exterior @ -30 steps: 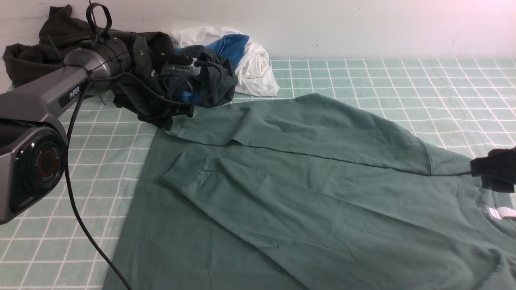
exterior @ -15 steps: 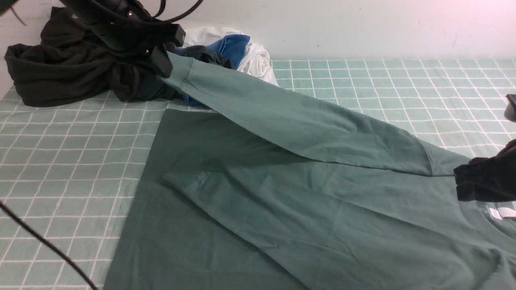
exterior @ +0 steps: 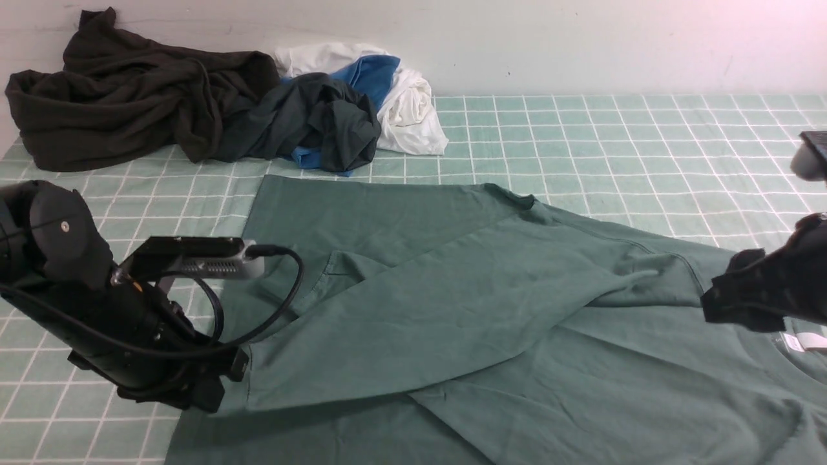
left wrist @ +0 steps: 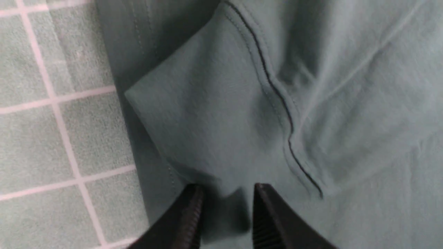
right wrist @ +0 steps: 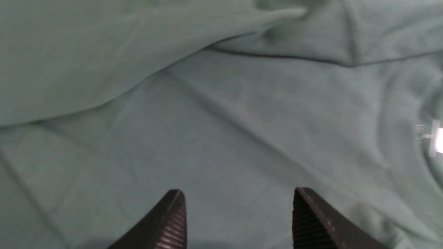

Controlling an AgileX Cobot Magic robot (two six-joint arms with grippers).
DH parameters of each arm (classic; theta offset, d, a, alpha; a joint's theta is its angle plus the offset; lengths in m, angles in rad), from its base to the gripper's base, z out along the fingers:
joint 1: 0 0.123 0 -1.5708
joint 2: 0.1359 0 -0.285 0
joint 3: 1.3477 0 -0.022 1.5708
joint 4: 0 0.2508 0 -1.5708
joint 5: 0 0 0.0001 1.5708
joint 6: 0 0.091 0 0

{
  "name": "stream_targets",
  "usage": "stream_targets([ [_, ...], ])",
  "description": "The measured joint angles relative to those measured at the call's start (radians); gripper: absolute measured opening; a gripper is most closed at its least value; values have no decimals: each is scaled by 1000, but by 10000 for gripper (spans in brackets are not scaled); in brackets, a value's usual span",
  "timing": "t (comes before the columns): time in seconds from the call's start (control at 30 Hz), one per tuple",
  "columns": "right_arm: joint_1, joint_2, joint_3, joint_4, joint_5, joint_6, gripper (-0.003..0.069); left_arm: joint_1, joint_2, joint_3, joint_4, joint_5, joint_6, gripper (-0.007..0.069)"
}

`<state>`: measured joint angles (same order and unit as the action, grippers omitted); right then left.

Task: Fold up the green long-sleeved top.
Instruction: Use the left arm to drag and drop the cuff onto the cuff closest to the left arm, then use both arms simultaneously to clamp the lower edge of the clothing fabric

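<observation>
From the front, we see the green top (exterior: pixel 491 303) spread on the checked cloth (exterior: pixel 614 142), collar and white label (exterior: pixel 798 341) toward our right, hem toward our left, so its long axis runs left to right across the table. Half a second ago the left gripper (exterior: pixel 216 384) held the far sleeve's cuff high by the pile of clothes (exterior: pixel 194 116). Now that sleeve (exterior: pixel 413 323) lies slantwise over the body and the other sleeve, with its cuff by the near left hem. We judge both sleeves folded in and the body fold next. The right gripper (exterior: pixel 730 303) hovers high by the shoulder, beside the collar. In the left wrist view the cuff (left wrist: pixel 207 114) lies flat over the hem edge; the jaws stand slightly parted, wider than the cloth, apparently letting go. In the right wrist view the jaws gape wide over bare chest fabric near the collar, gripping nothing.
</observation>
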<state>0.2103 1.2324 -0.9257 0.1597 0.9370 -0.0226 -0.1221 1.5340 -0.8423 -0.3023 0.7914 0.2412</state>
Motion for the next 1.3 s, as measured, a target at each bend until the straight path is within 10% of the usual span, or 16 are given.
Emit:
stream_targets([
  [0.23, 245, -57, 0, -2, 279, -53, 388, -84, -82, -43, 31, 132, 111, 459],
  [0.43, 367, -96, 1, -2, 295, -94, 388, -330, -118, 34, 148, 263, 262, 465],
  [0.63, 377, -98, 1, -4, 299, -104, 388, -542, -105, 196, 302, 178, 333, 410],
  [1.3, 377, -98, 2, -28, 298, -111, 388, -559, -78, 285, 377, -31, 276, 76],
])
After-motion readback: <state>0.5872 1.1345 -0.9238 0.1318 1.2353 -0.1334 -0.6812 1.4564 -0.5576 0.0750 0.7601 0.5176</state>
